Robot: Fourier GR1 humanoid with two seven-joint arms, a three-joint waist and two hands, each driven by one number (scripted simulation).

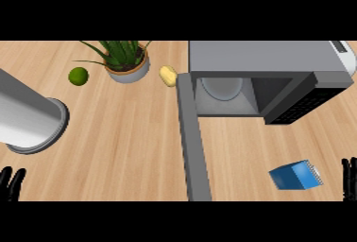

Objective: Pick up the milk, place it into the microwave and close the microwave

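Blue milk carton [296, 175] lies on the counter [125, 142], near right — in front of the microwave [268, 78], door [193, 142] swung open. Left hand [11, 183] and right hand [348, 179] at the near corners, fingers straight, released — holding nothing.

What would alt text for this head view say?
A blue milk carton lies on a wooden counter before an open microwave, door swung wide. Open black hands rest at the lower corners, left hand and right hand.

No readable text, label or number on the milk carton [295, 175] or microwave [268, 75].
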